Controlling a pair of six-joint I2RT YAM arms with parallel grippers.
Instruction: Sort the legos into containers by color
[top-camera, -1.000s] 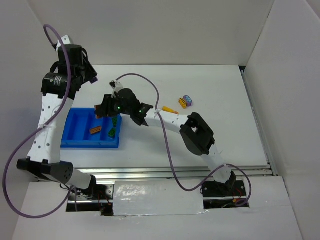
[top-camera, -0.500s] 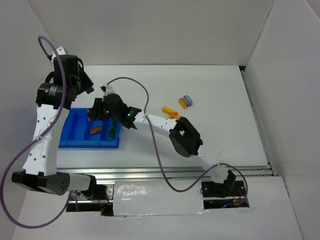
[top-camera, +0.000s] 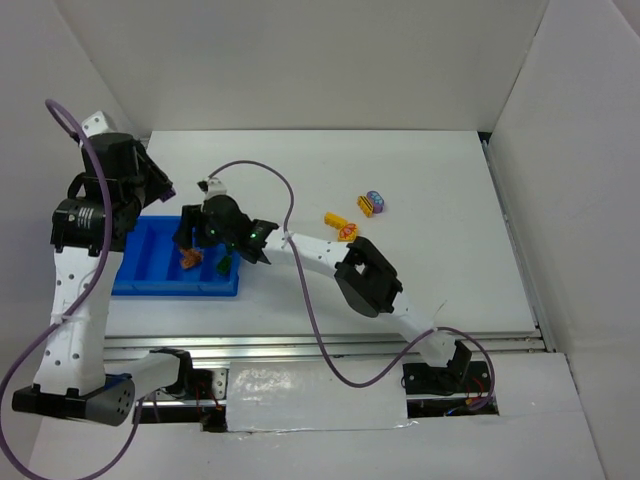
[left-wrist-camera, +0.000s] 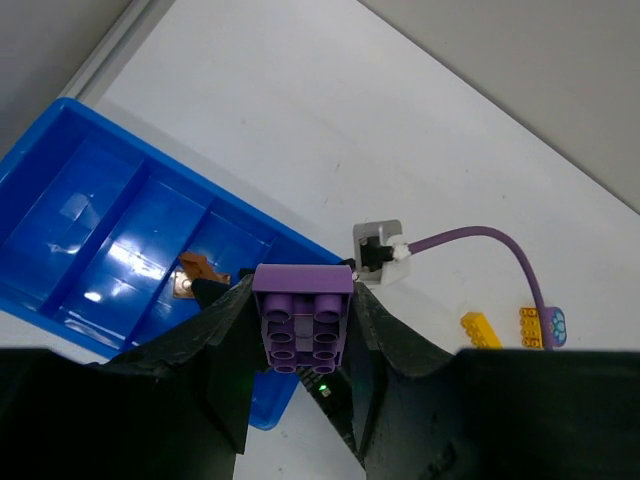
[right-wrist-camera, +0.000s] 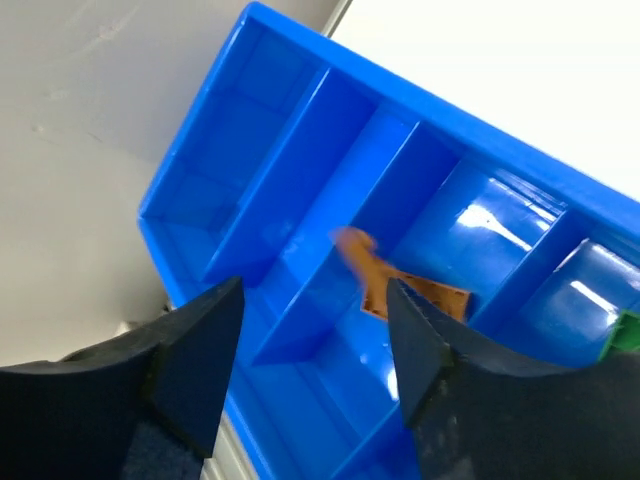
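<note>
Now: right gripper (right-wrist-camera: 312, 300) jaws apart over tray (right-wrist-camera: 290, 140), left gripper (left-wrist-camera: 301, 290) clamped on purple brick (left-wrist-camera: 301, 320). Risk of loose orange brick (right-wrist-camera: 420, 295) hopping a divider (right-wrist-camera: 372, 190).

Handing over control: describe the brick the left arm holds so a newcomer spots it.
Find the blue tray on the white table. By its far-left corner hangs the left gripper, clamping a purple brick. No other brick is plain purple or held.

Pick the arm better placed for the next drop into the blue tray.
Left. The left gripper holds a purple brick close by the tray; the right gripper hangs open and empty over it, an orange brick in a compartment below.
</note>
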